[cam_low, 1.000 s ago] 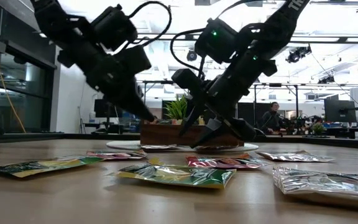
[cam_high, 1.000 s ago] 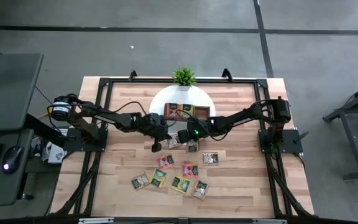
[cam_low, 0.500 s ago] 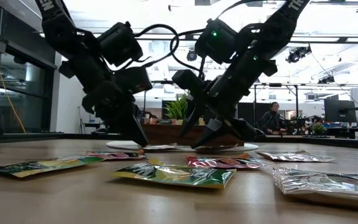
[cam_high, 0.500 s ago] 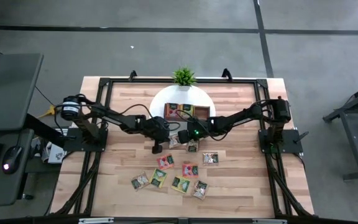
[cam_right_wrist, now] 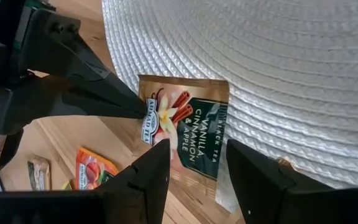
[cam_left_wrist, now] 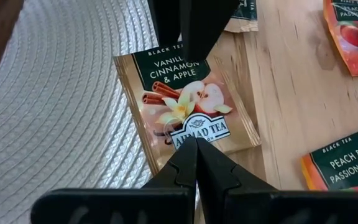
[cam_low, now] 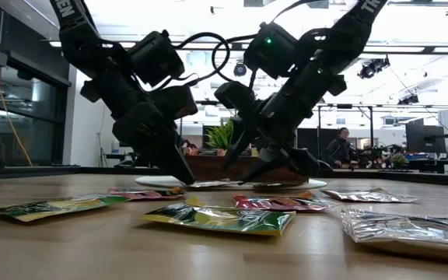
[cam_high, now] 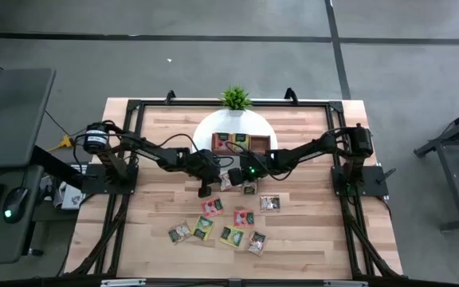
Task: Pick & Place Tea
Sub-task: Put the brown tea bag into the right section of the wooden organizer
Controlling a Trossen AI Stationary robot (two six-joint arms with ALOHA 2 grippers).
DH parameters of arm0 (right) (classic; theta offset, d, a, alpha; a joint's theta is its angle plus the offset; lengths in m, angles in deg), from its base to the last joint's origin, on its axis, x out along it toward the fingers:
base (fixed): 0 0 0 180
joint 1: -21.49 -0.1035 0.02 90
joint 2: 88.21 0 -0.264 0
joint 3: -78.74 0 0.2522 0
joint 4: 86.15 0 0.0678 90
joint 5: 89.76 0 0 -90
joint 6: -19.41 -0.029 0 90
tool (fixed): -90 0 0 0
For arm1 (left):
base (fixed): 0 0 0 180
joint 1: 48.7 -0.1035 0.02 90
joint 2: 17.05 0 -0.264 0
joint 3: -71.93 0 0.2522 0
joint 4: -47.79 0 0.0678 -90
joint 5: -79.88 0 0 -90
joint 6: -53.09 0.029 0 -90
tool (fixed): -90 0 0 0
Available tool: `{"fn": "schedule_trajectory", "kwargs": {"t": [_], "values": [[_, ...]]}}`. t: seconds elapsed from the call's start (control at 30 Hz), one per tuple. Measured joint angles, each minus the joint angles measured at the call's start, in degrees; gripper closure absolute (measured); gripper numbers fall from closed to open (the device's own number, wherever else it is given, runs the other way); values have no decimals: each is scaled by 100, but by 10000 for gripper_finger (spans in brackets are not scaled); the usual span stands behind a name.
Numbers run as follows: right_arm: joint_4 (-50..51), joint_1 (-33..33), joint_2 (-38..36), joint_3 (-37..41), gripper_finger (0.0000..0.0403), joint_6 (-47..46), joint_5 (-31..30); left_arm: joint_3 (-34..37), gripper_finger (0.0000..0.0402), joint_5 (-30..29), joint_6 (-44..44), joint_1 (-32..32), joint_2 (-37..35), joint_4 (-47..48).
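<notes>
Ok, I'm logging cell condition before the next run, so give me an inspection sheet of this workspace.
Surface: wooden table, white woven mat at the back.
Job's things: vanilla cinnamon apple sachet half on the mat's edge; other sachets scattered in front; wooden tray with sachets in it.
Clutter: potted plant.
Grippers: left tool shut, tips at the sachet; right tool open over it.
Cables: looping along both arms.
Surroundings: person seated far behind.

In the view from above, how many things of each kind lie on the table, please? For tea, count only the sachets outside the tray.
Tea sachets outside the tray: 9, as far as I can tell
Wooden tray: 1
Potted plant: 1
White round mat: 1
Total: 12
</notes>
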Motion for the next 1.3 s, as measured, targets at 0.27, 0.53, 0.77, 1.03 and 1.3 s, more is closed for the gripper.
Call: {"fn": "schedule_trajectory", "kwargs": {"t": [0.27,0.53,0.77,1.03,1.3], "values": [[-41,0,-2,0,256,7,48,13,402,-4,-20,0,20,-125],[-37,0,-4,0,342,27,72,20,401,-22,-20,0,20,-132],[4,0,-4,0,395,219,70,22,402,-2,2,0,20,-134],[7,0,-4,0,402,426,88,0,402,361,46,-7,-88,-95],[100,-2,-9,0,402,541,83,-360,402,1129,118,0,-493,284]]}}
